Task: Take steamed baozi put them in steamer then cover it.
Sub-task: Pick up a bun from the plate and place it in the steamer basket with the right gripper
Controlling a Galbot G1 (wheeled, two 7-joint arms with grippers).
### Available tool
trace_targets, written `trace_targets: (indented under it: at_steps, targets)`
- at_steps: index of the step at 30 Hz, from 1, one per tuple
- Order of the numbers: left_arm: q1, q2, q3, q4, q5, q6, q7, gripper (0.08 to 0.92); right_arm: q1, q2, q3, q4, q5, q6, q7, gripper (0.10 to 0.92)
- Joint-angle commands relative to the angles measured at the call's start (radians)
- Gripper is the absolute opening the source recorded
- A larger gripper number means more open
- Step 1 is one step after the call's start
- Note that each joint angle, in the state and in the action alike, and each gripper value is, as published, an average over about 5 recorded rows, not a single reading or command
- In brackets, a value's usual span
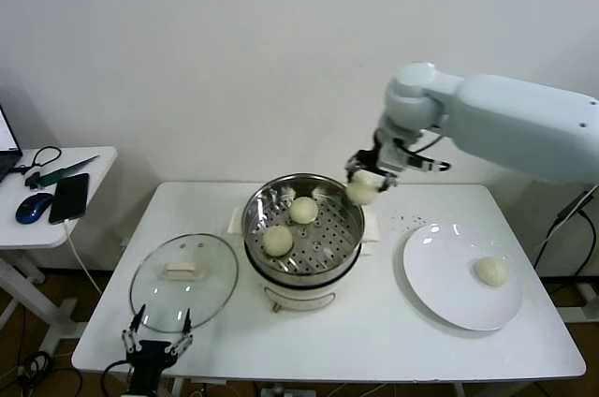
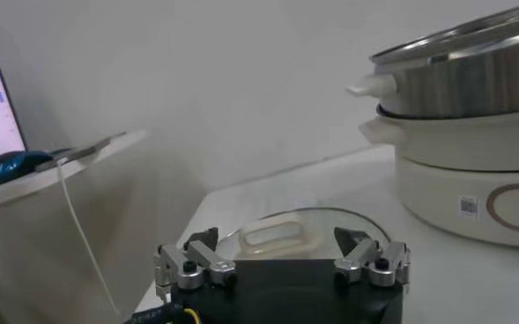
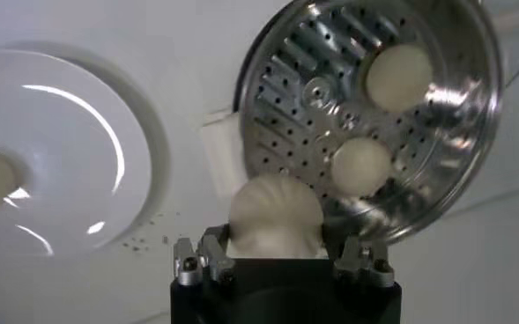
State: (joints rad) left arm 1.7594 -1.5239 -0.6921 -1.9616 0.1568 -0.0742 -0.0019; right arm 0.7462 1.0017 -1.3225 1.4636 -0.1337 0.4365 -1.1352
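Observation:
The steel steamer [image 1: 348,212] stands mid-table on its cream base and holds two baozi [image 1: 277,241] [image 1: 302,210]. My right gripper [image 1: 363,183] is shut on a third baozi [image 1: 361,191] and holds it in the air just above the steamer's far right rim. In the right wrist view this baozi [image 3: 275,214] sits between the jaws, over the rim of the steamer [image 3: 470,114]. A fourth baozi [image 1: 490,271] lies on the white plate [image 1: 440,271]. My left gripper [image 1: 156,331] is open and empty at the table's front left edge, beside the glass lid [image 1: 183,280].
The glass lid with white handle [image 2: 277,236] lies flat left of the steamer. A side table [image 1: 94,168] at the far left carries a phone [image 1: 68,197], a mouse [image 1: 33,206] and tools. White handles stick out from the steamer's left and right sides.

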Motion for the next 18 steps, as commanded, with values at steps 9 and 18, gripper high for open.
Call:
trace_targets:
  at_steps: [9,18]
  targets:
    - [0.014,0.005,-0.013,-0.004,-0.017,-0.005,0.002,0.823,-0.134,0.227,-0.024,0.030,-0.042,0.073,-0.029,0.701]
    - [0.011,0.012,-0.016,0.011,-0.031,-0.006,0.002,0.823,-0.168,0.212,-0.065,0.045,-0.025,0.070,-0.047,0.704]
